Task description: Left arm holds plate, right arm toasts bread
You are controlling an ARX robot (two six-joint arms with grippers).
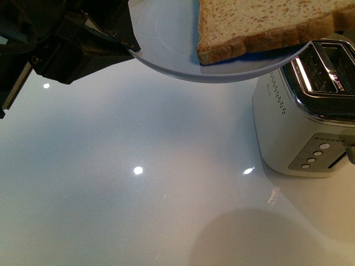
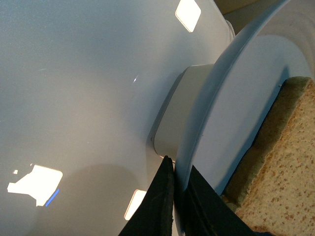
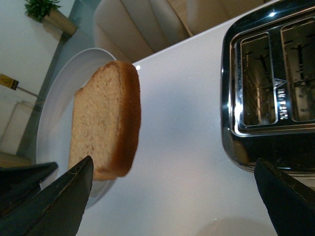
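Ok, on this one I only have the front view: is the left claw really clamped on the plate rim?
Observer: Yes. In the left wrist view the left claw is shut on the plate, pinching its rim from both faces.
Operator: And the right claw? It's out of my picture.
Observer: The right wrist view shows the right claw open and holding nothing.
Operator: I see only part of the toaster top. Anything loaded?
Observer: No. From the right wrist, both slots of the toaster are empty.
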